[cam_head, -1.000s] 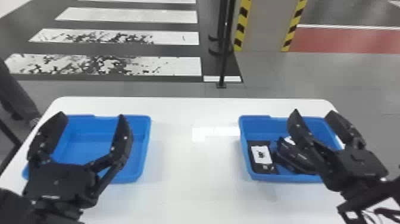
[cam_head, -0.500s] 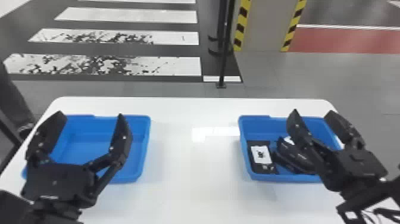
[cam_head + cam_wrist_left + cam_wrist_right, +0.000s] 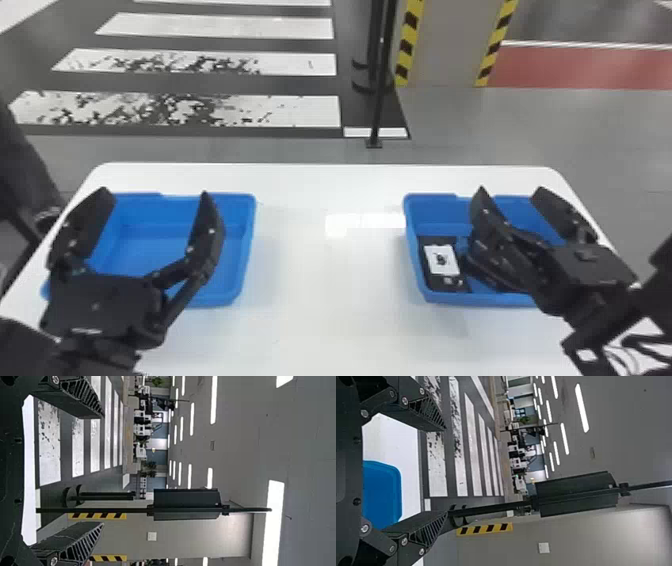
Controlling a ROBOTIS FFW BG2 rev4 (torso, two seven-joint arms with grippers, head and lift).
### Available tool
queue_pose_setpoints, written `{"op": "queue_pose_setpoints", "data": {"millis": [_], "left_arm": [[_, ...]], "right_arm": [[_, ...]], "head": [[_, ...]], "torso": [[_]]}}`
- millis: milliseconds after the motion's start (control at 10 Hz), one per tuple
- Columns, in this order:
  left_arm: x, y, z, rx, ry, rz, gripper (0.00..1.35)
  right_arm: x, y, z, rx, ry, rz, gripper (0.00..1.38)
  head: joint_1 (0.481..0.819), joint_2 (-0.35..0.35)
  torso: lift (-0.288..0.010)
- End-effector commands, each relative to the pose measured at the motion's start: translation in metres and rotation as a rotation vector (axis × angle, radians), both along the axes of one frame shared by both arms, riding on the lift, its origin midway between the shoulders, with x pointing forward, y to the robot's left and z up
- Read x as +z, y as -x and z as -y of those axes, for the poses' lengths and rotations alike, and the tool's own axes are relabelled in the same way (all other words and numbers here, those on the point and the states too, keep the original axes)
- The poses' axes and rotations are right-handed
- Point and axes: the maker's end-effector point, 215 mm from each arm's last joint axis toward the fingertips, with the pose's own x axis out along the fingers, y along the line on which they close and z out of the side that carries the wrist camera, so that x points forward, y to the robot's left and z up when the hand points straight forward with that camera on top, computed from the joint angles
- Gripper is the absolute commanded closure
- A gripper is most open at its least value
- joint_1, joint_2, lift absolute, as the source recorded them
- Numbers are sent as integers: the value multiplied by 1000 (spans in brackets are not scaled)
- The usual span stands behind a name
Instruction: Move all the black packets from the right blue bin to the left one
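Note:
In the head view my left gripper (image 3: 155, 191) stands open over the left blue bin (image 3: 247, 250), whose visible floor is bare. My right gripper (image 3: 511, 188) is open above the right blue bin (image 3: 411, 235), nothing between its fingers. One black packet with a white label (image 3: 441, 261) lies flat at that bin's left side. Beside it other black packets (image 3: 482, 270) are partly hidden by the right gripper. The left wrist view shows the left gripper (image 3: 104, 470) spread wide. In the right wrist view the right gripper (image 3: 447, 471) is spread too, with a blue bin (image 3: 381, 494) beyond it.
Both bins rest on a white table (image 3: 320, 300), a wide stretch of tabletop between them. Behind the table's far edge a thin black post (image 3: 381, 100) rises from the floor, near a pillar with yellow-black stripes (image 3: 410, 42).
The left gripper has not moved within the head view. The right gripper has shifted slightly, and the packets look unmoved.

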Motion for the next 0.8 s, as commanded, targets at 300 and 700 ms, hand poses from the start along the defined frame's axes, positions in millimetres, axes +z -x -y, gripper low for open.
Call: {"op": "queue_pose_setpoints", "data": {"millis": [300,700], "left_arm": [[9,3,0,-2,-1,32,71],[9,4,2,-12,-9,32,71]], "right_arm": [[-94,-19,-9,78,103,-385,298],[-134,-40,5,67,157,-516,303]], "head": [[695,-5],[695,-22]], "torso": [[-140],[-140]]}}
